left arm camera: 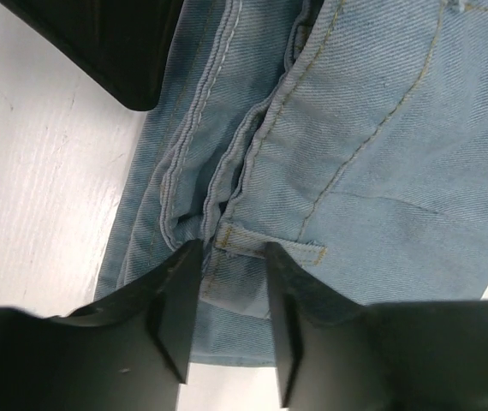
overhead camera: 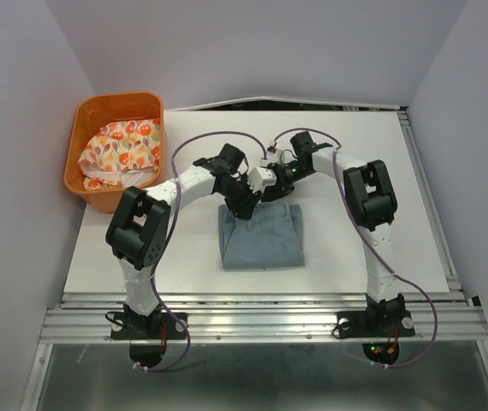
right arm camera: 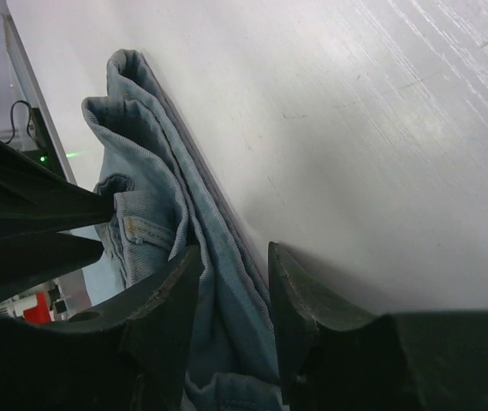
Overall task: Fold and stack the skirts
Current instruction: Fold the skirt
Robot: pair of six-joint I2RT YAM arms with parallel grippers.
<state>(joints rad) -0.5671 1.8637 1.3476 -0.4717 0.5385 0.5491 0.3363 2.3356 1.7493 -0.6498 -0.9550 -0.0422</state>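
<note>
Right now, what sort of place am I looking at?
Probably a robotics lab cell, not a home: partition walls around a white table, arms bolted to an aluminium rail, a denim skirt and orange basket as props.

Two skirts in all: one light blue denim skirt and one white floral-print skirt. One orange plastic basket. One white counter. Two robot arms: one left arm, one right arm.

Bare table either side of the denim skirt, both arms over its far edge; orange basket far left.
</note>
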